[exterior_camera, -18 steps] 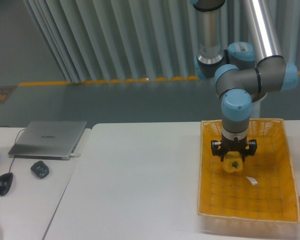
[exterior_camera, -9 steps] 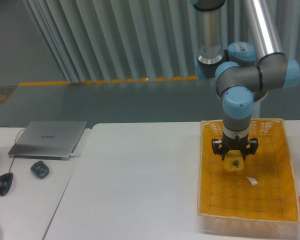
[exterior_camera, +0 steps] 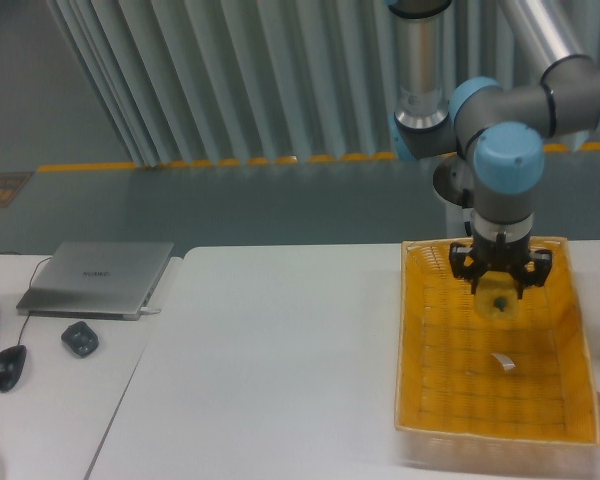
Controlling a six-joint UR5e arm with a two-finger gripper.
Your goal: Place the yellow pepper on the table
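gripper (exterior_camera: 499, 292) clamped on the pepper (exterior_camera: 497, 303) over the basket's (exterior_camera: 420, 340) far end; i'd clear its left wall before lowering to the table (exterior_camera: 270, 370).

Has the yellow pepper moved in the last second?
Yes. The yellow pepper, held in the end effector, has gone up and to the right in view, toward the far right corner of the yellow basket.

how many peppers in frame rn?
1. The yellow pepper is held in the gripper, above the far end of the yellow basket. None visible elsewhere; the arm could hide part of the basket.
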